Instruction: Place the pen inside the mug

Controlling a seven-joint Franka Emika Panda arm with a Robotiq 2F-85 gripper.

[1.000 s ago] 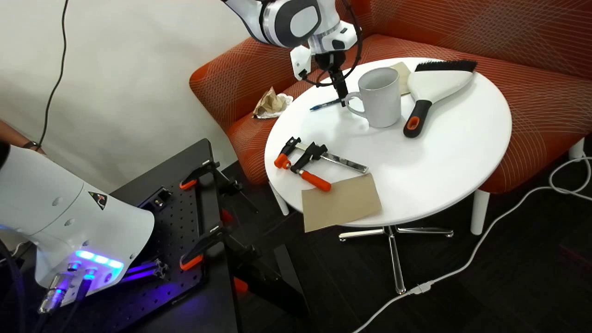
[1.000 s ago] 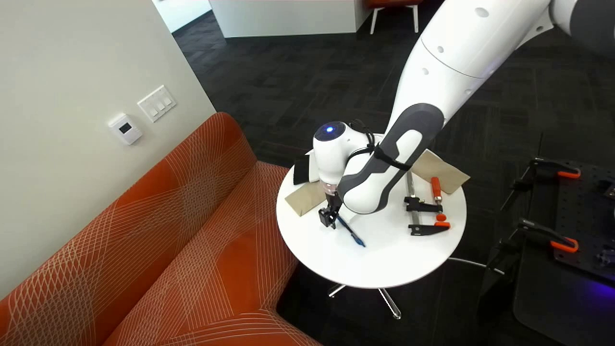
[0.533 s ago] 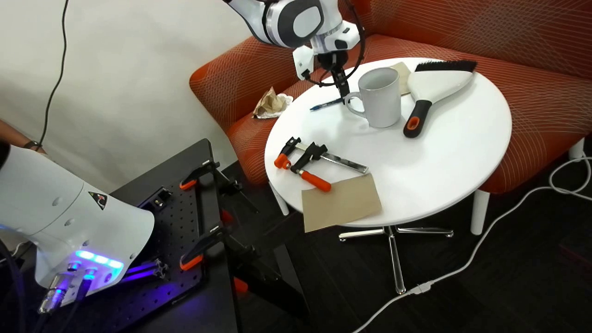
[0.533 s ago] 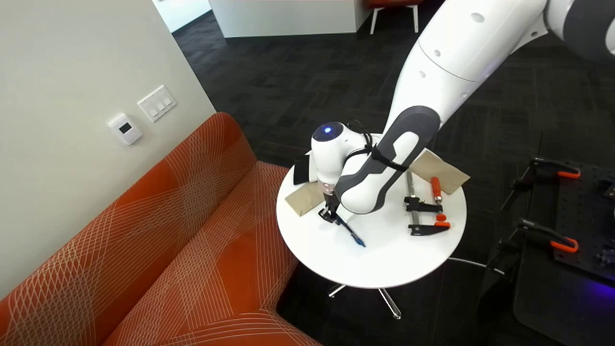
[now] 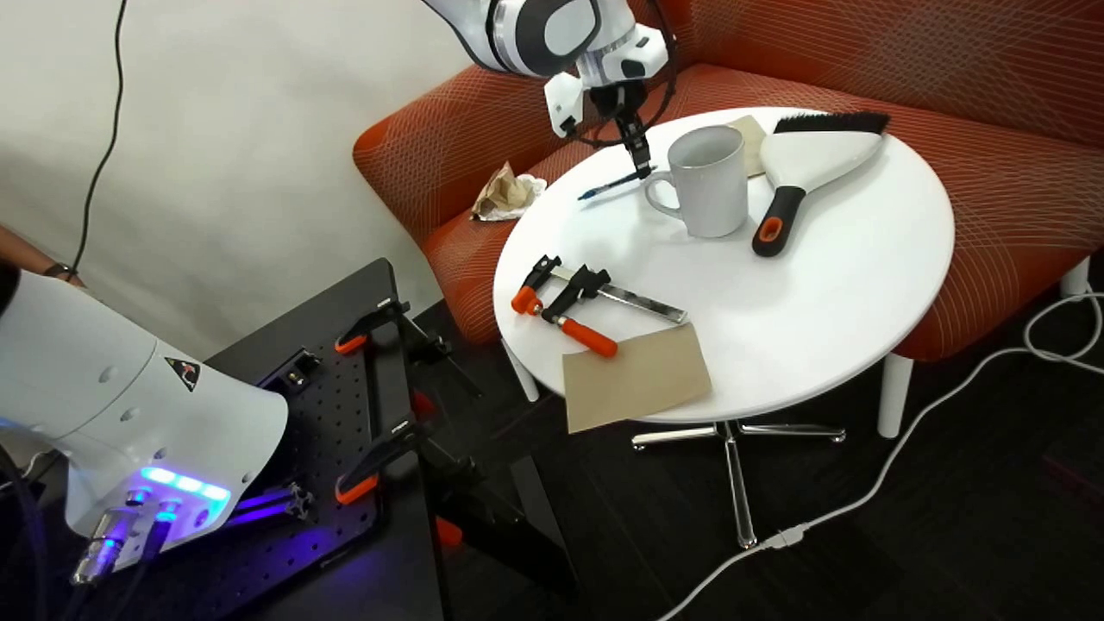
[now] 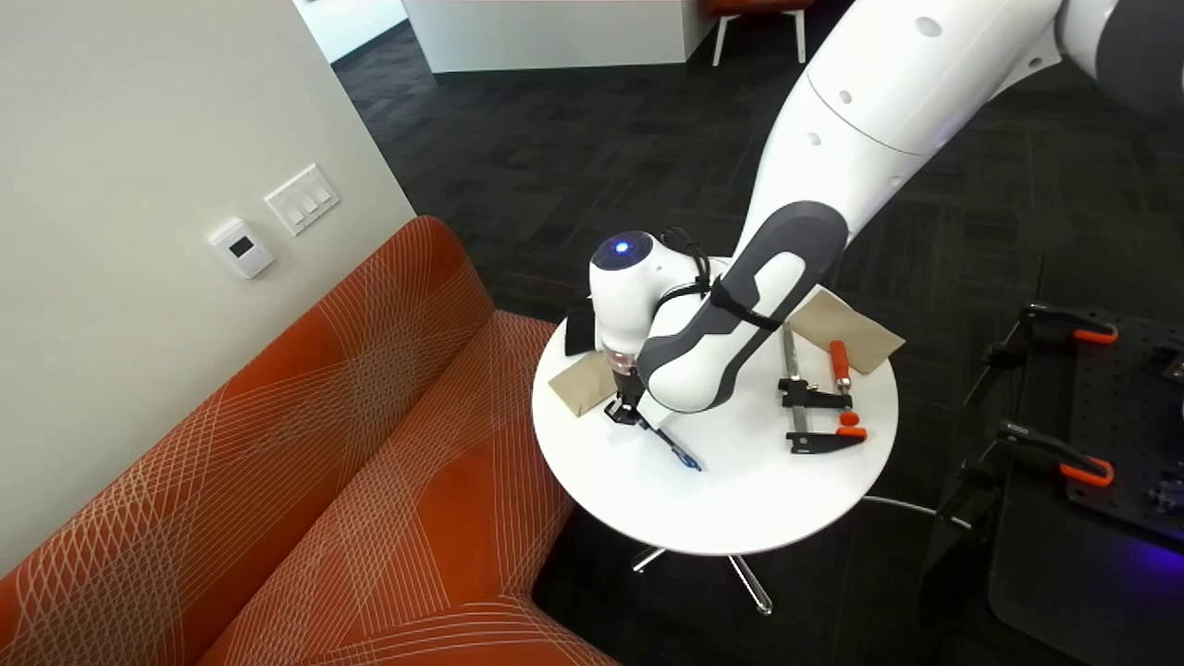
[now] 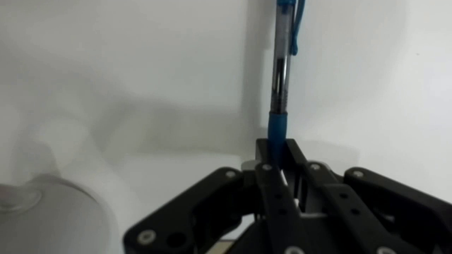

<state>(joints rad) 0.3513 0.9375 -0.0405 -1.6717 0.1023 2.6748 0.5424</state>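
The blue-ended clear pen runs up the wrist view, its near blue end pinched between the fingertips of my gripper. In an exterior view the pen slants just over the table, with a faint shadow beneath it. My gripper is shut on its inner end, close behind the mug's handle. The plain light-grey-white mug stands upright beside the gripper. Part of the mug appears at the lower left of the wrist view. From the opposite side the arm hides most of it, while the pen juts out.
On the round white table lie a bar clamp with orange grips, a brown card at the edge, a brown piece behind the mug and a large brush. Crumpled paper lies on the sofa.
The jaws have shut on the pen's end. Gripper and pen have shifted slightly sideways. The mug has not moved.
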